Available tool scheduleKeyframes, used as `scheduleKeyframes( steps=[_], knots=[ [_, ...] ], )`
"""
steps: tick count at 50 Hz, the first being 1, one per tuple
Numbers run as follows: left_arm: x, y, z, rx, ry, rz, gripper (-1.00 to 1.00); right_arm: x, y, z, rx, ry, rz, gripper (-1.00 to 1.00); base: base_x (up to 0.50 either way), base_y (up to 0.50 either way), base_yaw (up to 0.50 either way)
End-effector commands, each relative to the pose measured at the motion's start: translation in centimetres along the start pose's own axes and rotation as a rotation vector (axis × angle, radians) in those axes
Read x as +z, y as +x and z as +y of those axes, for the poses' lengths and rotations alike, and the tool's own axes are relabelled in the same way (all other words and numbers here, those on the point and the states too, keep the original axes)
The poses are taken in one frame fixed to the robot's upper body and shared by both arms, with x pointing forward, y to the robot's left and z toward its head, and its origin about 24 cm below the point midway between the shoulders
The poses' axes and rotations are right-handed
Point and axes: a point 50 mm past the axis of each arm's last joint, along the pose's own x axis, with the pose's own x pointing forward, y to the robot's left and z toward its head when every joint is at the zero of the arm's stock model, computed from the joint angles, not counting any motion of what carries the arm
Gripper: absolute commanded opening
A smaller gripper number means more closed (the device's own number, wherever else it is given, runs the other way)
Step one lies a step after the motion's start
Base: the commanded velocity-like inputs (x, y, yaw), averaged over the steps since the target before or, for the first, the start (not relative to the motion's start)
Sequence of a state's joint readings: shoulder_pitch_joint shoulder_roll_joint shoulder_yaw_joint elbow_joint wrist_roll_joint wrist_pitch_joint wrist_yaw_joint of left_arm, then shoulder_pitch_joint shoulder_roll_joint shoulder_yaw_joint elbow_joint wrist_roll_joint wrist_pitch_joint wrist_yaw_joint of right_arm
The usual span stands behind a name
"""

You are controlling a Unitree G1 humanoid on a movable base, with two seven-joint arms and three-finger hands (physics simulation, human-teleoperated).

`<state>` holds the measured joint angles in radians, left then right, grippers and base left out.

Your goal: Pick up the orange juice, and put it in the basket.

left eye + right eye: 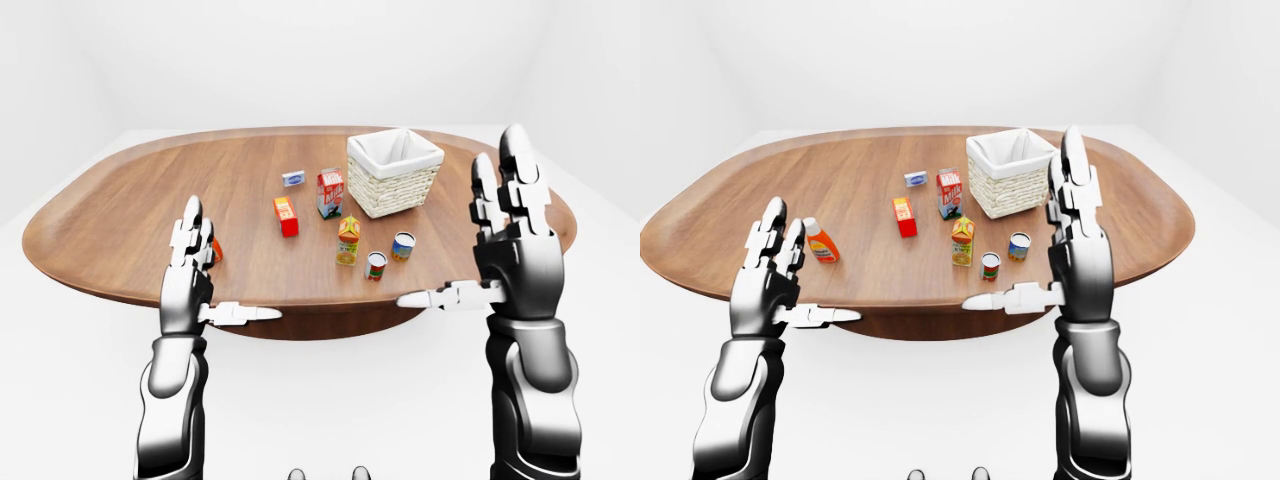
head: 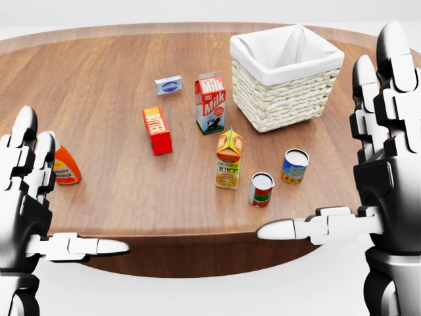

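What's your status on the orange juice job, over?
Left hand and right hand open, empty. Orange juice upright on table, untouched. Basket empty; nothing in the way.

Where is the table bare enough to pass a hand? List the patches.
Bare: the wide table stretch left of the small blue box; also between the red box and orange bottle. Crowded: around the orange juice, milk carton, two cans and basket.
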<state>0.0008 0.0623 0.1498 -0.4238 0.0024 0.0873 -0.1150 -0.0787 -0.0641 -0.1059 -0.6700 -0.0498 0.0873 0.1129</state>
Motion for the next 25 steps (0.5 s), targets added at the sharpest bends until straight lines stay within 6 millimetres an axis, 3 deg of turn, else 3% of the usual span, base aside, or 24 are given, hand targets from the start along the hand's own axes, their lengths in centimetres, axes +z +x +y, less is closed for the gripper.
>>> scheduleKeyframes(
  steps=[1,7,25],
  knots=[
    [-0.23,0.07,0.06,-0.002,0.0,0.009,1.0,0.59,0.18,0.02,0.001,-0.024,-0.027,1.0,0.0,0.0,0.0],
    [-0.5,0.14,0.06,-0.004,0.0,0.02,1.0,0.76,0.17,0.05,0.002,-0.029,-0.034,1.0,0.11,0.0,0.0],
    [-0.35,-0.02,-0.01,-0.006,0.001,0.015,1.0,0.56,0.08,0.16,0.009,-0.04,-0.022,1.0,0.5,-0.03,0.0]
  ],
)
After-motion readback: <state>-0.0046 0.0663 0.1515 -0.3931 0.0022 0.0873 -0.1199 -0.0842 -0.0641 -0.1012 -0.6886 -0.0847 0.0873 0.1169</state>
